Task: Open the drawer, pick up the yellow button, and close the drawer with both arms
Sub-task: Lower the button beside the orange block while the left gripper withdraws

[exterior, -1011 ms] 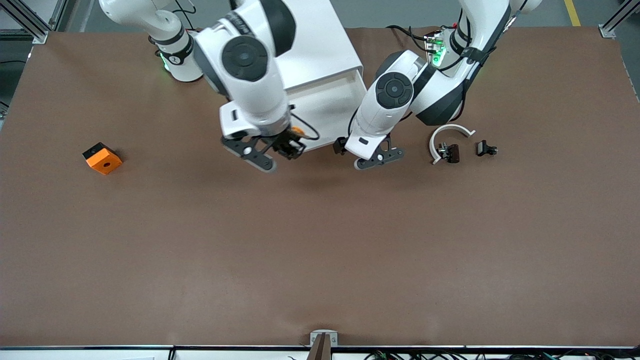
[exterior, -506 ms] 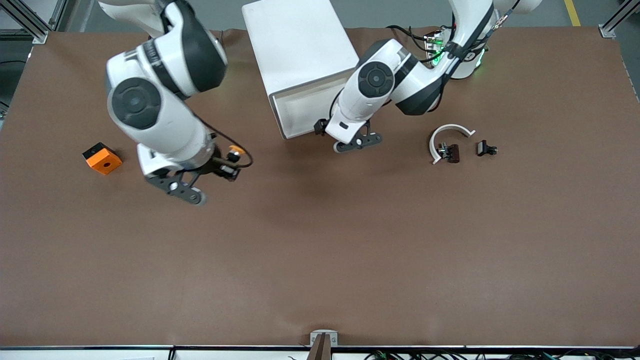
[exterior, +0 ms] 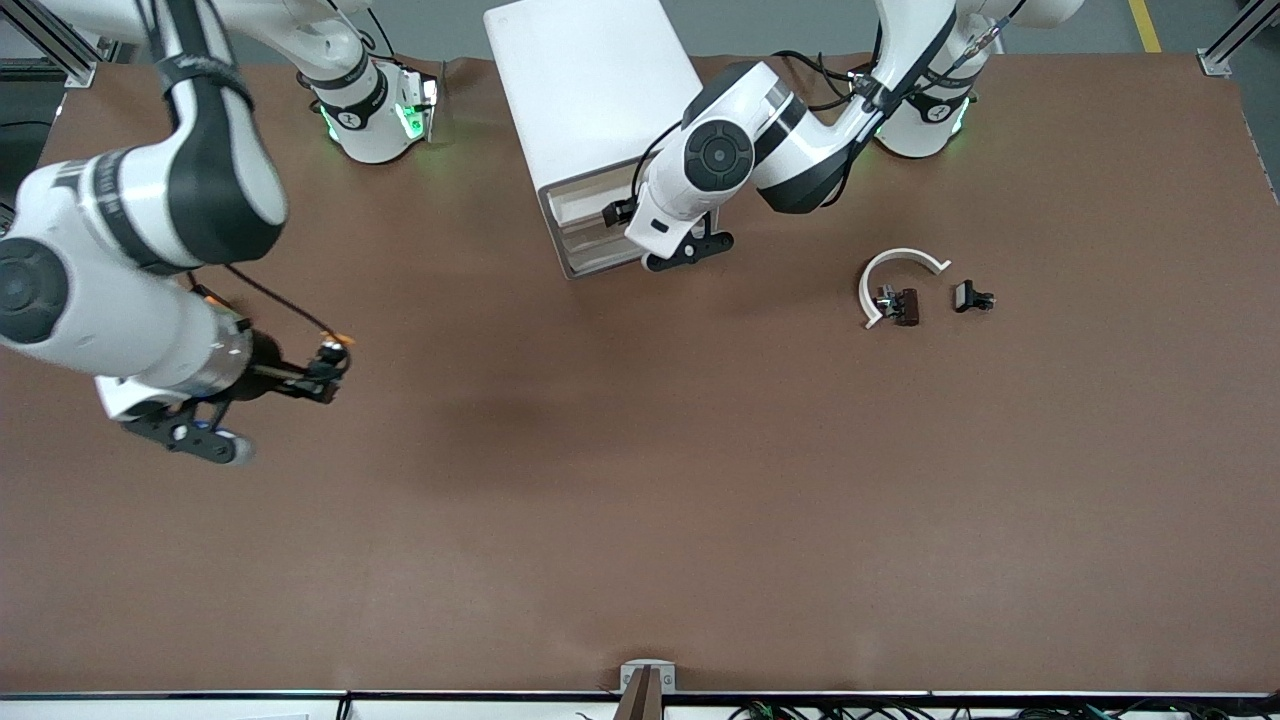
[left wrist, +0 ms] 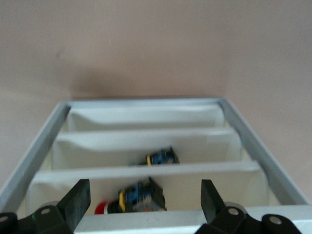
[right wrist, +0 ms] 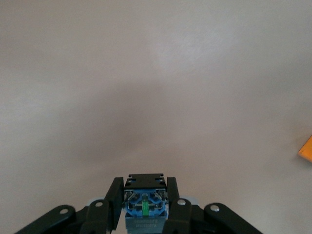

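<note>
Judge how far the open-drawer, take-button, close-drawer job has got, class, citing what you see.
Done: the button is out, clamped in the shut right tool above bare table near the right arm's end. In hand: the open left tool sits at the cabinet front, where the drawer looks pushed in. Left: confirm closure; release the button.

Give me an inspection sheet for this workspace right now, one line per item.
Surface: brown table.
Job's things: drawer pushed in at the cabinet front; button in the right gripper.
Clutter: white curved piece and black clip parts toward the left arm's end; other parts in lower drawers.
Grippers: right gripper shut on button over the table; left gripper open at the drawer fronts.
Cables: black cable on right wrist.
Surroundings: grey floor and metal frame parts.
</note>
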Available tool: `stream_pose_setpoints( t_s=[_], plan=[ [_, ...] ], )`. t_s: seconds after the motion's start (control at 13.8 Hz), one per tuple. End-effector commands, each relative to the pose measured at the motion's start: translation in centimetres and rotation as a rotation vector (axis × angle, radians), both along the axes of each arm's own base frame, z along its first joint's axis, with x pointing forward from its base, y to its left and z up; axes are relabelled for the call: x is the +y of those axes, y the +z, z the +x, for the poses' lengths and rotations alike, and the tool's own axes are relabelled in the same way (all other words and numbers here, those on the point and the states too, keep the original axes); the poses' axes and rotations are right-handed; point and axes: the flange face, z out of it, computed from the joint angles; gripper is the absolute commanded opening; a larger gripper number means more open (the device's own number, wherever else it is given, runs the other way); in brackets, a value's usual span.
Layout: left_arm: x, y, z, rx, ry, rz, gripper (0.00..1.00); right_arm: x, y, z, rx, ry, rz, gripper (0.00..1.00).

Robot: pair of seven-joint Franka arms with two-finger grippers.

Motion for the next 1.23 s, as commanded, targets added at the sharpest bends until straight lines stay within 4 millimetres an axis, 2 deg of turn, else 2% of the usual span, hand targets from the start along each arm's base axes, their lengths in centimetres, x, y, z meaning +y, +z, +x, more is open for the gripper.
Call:
stream_pose_setpoints(
  t_s=[0.0, 0.14, 0.22, 0.36, 0.43, 0.58, 0.72, 0.79, 1.01, 1.16],
  plan=[
    [-0.5, 0.8, -1.1, 0.088, 0.041, -0.02, 1.0, -4.1, -1.9, -0.5, -0.018, 0.059, -0.014, 0.0],
    [-1.3, 0.4, -2.2, 0.113, 0.043, -0.015, 1.0, -7.5, -5.1, -0.5, -0.053, 0.098, -0.039, 0.0],
    [-1.2, 0.1, -2.2, 0.121, 0.055, -0.005, 1.0, -9.7, -7.0, -0.8, -0.066, 0.117, -0.038, 0.0],
    [-1.0, 0.3, -1.4, 0.122, 0.078, -0.006, 1.0, -13.3, -10.6, -1.8, -0.11, 0.171, -0.038, 0.0],
    [-0.6, 0.7, -0.2, 0.115, 0.098, -0.017, 1.0, -15.1, -12.4, -2.5, -0.132, 0.183, -0.042, 0.0],
    [0.5, 2.4, 3.7, 0.076, 0.144, -0.053, 1.0, -18.0, -14.4, -3.2, -0.172, 0.205, -0.052, 0.0],
    [3.8, 3.6, 8.9, -0.042, 0.163, -0.029, 1.0, -21.2, -16.1, -3.5, -0.191, 0.217, -0.062, 0.0],
    [5.2, 3.9, 10.8, -0.12, 0.144, 0.007, 1.0, -22.2, -17.2, -3.6, -0.192, 0.211, -0.065, 0.0],
    [11.1, 4.8, 16.9, -0.336, 0.109, 0.15, 1.0, -23.6, -19.5, -3.7, -0.194, 0.19, -0.068, 0.0],
    [15.0, 5.4, 19.8, -0.415, 0.115, 0.217, 1.0, -24.5, -21.2, -3.6, -0.2, 0.18, -0.074, 0.0]
  ],
)
